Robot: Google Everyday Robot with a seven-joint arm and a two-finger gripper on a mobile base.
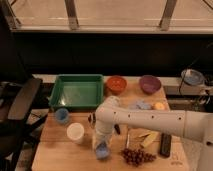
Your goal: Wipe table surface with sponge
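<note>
The white arm [150, 120] comes in from the 3 o'clock side of the light wooden surface [55, 150] and bends downward near its front edge. There the end effector [102, 145] points down at roughly 6 o'clock on the tabletop. It is closed tight on the sponge [102, 151], a small blue pad that sits under its tip and seems to rest on the wood (the contact itself is hard to make out). Just beside the sponge at 9 o'clock stands a white cup [75, 132], and a round blue cup [62, 115] stands at 10 o'clock from that. A bunch of dark grapes [137, 156] lies at 3 o'clock from the sponge, near it but apart. Beyond the grapes are some yellow pieces [145, 139] and a dark flat bar [165, 145]. At the back of the surface, a green tray [77, 92] fills the 11 o'clock area. An orange bowl [116, 84] sits at 12 o'clock and a purple bowl [150, 83] at 1 o'clock. Pale blue-grey pieces [140, 105] lie just past the arm, in front of the purple bowl. A dark chair [20, 105] stands off the surface at 9 o'clock.
</note>
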